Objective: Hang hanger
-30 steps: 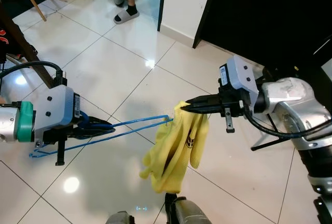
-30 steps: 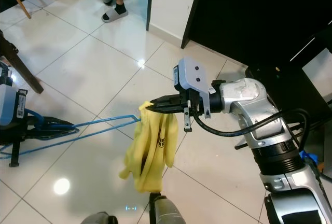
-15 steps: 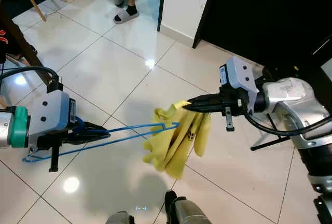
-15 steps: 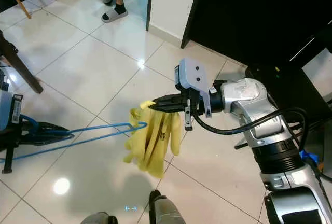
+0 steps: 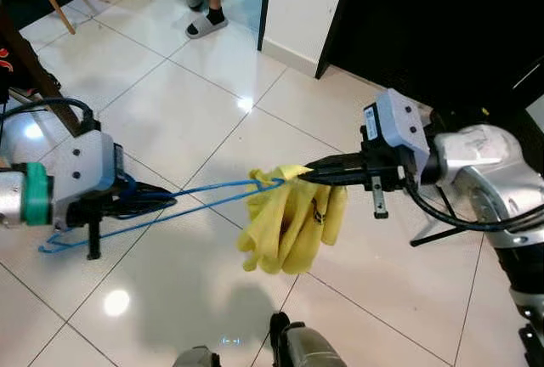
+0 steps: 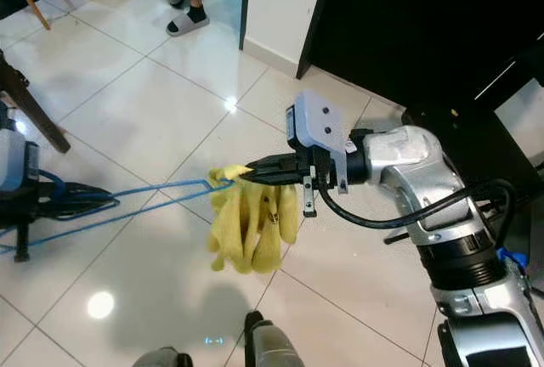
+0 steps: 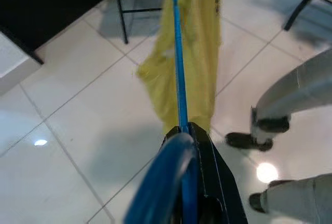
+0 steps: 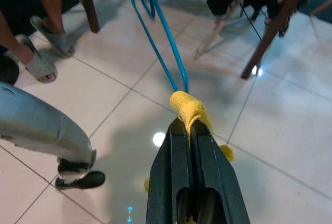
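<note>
1. The yellow garment (image 5: pixel 289 218) hangs in mid-air over the tiled floor (image 5: pixel 170 95), bunched and drooping, between the two arms.
2. The blue hanger (image 5: pixel 191 201) is also off the floor, lying roughly level; its far tip touches the top of the garment.
3. The left gripper (image 5: pixel 140 201) is clamped on the hanger's near end, seen in its wrist view with the blue wire running out between the fingers.
4. The right gripper (image 5: pixel 310 172) is pinched shut on a fold at the garment's top edge.
5. The step looks like threading the hanger into the garment. To do it well, I judge the right gripper should hold the fold steady and taut while the left slides the tip further along, level, into an opening rather than against bunched cloth.
</note>
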{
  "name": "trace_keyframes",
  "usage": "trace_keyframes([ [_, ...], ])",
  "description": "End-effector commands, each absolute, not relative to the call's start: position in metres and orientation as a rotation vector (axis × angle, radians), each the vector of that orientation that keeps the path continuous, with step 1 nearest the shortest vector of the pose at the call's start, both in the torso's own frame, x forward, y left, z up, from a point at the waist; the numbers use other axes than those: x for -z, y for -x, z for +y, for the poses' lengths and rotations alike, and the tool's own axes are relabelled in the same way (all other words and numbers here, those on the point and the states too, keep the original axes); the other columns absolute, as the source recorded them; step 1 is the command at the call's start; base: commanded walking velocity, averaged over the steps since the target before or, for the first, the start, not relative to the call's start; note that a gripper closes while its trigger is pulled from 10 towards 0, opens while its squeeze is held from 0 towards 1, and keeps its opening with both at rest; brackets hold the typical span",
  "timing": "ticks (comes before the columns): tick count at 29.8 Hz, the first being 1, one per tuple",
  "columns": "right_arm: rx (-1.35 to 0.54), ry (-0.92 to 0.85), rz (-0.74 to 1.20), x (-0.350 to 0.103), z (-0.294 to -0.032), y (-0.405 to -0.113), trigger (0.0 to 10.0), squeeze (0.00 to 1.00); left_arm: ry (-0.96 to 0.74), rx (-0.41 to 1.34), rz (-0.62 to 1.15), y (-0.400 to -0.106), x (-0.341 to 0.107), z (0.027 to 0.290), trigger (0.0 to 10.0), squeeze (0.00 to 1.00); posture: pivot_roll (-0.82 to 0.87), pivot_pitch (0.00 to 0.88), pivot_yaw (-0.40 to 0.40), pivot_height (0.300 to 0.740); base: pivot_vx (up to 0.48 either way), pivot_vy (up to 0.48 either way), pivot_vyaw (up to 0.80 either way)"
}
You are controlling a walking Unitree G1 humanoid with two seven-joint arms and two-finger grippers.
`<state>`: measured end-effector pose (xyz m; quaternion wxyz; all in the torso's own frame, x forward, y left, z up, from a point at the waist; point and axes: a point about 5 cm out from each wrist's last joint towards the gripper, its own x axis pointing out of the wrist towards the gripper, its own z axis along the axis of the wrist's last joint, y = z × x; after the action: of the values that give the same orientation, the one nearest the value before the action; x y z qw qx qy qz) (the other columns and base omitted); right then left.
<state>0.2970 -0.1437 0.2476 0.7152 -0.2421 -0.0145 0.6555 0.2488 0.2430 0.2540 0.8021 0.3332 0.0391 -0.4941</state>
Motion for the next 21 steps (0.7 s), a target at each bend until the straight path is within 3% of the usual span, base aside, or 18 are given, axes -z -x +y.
trace_keyframes([
  [1,-1.447,0.552,-0.038,-0.247,-0.147,-0.297,10.0,0.0,-0.73,1.09,0.09,-0.242,-0.257,0.242,10.0,0.0,0.03,0.134,-0.015,0.74,0.0,0.0,0.0],
  [21,-1.479,0.54,-0.077,-0.255,-0.137,-0.293,10.0,0.0,-0.715,1.144,0.043,-0.248,-0.252,0.224,10.0,0.0,0.02,0.126,-0.015,0.74,0.0,0.0,0.0],
])
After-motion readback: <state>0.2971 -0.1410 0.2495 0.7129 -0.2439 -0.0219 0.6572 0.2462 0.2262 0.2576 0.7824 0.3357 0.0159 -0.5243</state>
